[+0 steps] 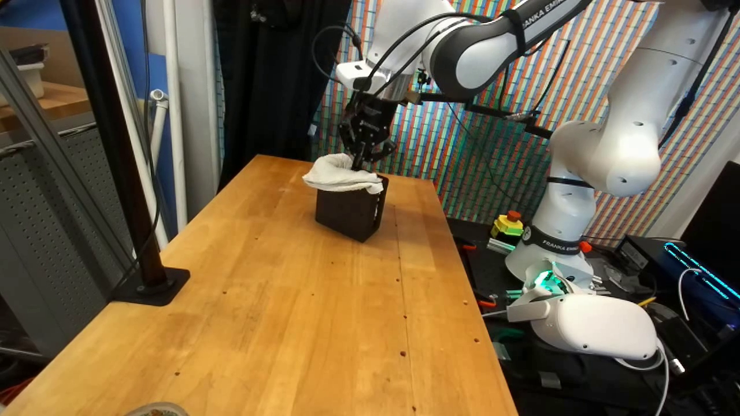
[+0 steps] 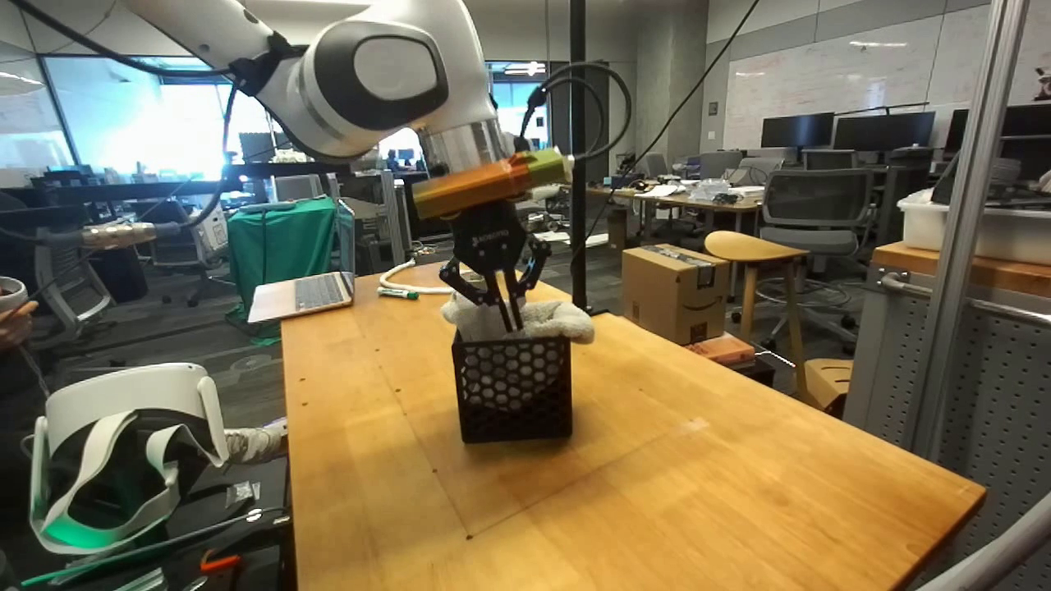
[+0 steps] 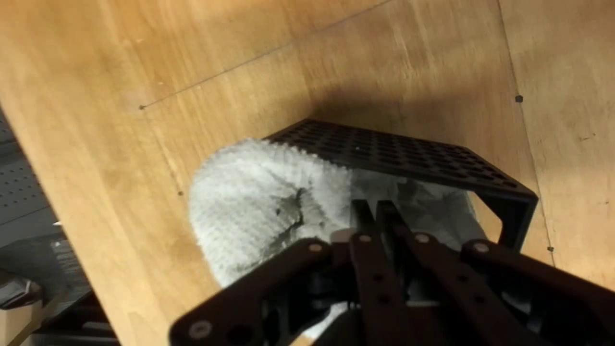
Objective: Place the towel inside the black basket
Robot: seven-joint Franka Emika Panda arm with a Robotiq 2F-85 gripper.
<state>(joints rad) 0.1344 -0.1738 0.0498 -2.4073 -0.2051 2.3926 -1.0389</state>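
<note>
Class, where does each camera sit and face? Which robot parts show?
Exterior view: raised, at the table end away from the basket; faces the patterned backdrop; arm, base, gripper.
Exterior view: at the basket end; faces the laptop; arm, gripper.
Wrist view: wrist-mounted, facing down on towel, basket; fingers.
Both exterior views share the VR headset.

You had a white headset (image 1: 601, 326) beside the table (image 1: 324, 323) and a laptop (image 2: 302, 298) near a marker (image 2: 398, 293). You saw a cardboard box (image 2: 667, 302) near a stool (image 2: 754, 245).
</note>
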